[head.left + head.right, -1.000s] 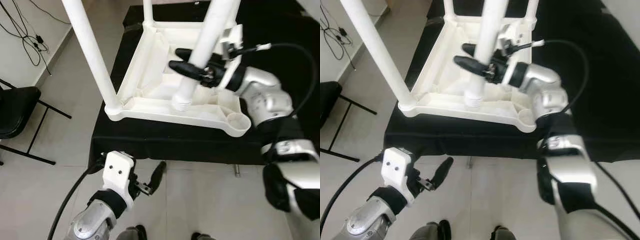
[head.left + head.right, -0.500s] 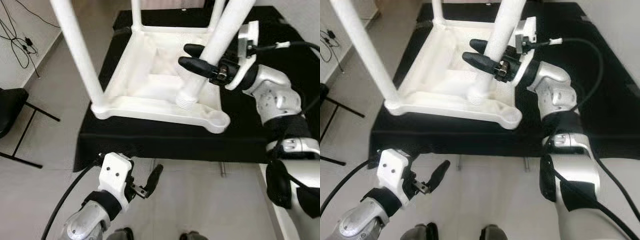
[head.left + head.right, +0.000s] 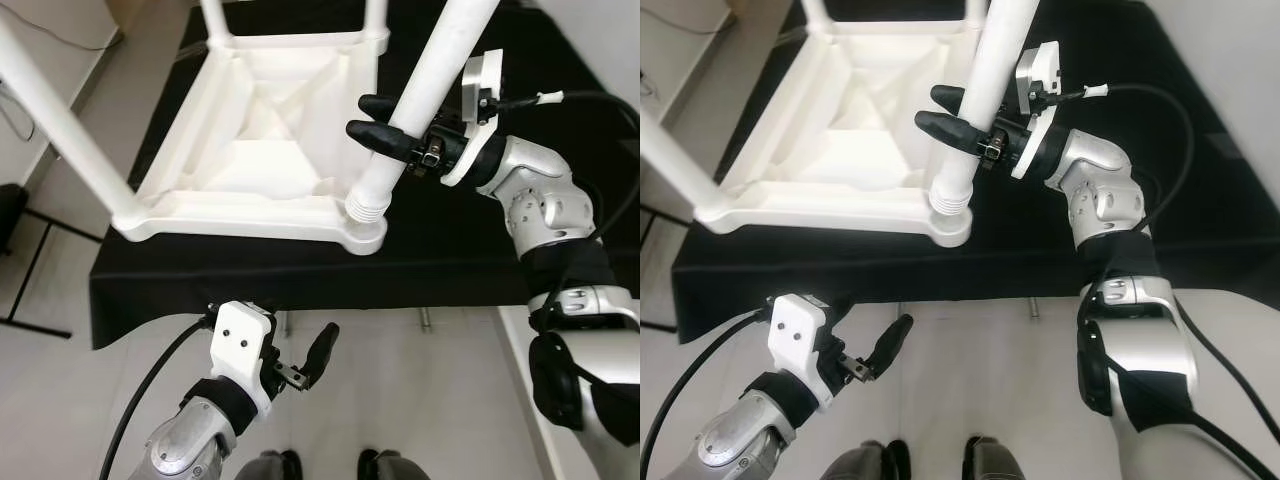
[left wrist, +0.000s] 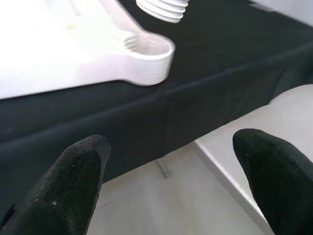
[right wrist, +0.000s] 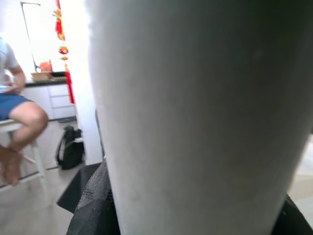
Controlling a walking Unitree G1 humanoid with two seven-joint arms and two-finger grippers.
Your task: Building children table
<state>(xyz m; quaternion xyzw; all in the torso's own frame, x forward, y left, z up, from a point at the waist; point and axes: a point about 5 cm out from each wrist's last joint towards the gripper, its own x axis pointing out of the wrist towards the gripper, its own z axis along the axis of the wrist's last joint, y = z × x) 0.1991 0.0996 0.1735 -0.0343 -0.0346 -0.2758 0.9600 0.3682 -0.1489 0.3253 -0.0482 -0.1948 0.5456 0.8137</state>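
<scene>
Table top: the white plastic children's table top (image 3: pixel 262 150) lay upside down on a black-covered platform (image 3: pixel 470 250), its ribbed underside facing up.
Near edge: the table top's front rim ran close to the platform's front edge, and the near-right corner socket (image 3: pixel 365 237) sat just inside that edge.
Fitted legs: a white leg (image 3: pixel 60 125) stood up from the near-left corner; two more rose from the far corners, cut off by the frame.
Loose leg: a fourth white leg (image 3: pixel 420 90) was tilted, its threaded lower end (image 3: pixel 367 207) just above the near-right socket; from the left wrist view the thread hung over the socket (image 4: pixel 146 45) and was not yet seated.
Right gripper: the right gripper (image 3: pixel 385 120) was clamped on the loose leg a little above the thread, one black finger on each side of the tube.
Left gripper: the left gripper (image 3: pixel 312 358) hung low in front of the platform over the pale tiled floor (image 3: pixel 440 400), fingers (image 4: pixel 73 181) spread apart and holding nothing.
Open room: black cloth lay bare to the right of the table top, under the right forearm; the floor in front of the platform was open.
Left side: a black chair (image 3: pixel 12 215) stood on the floor beside the platform's left edge.
Background: a seated person (image 5: pixel 14 103) appeared in the right wrist view behind the leg.
</scene>
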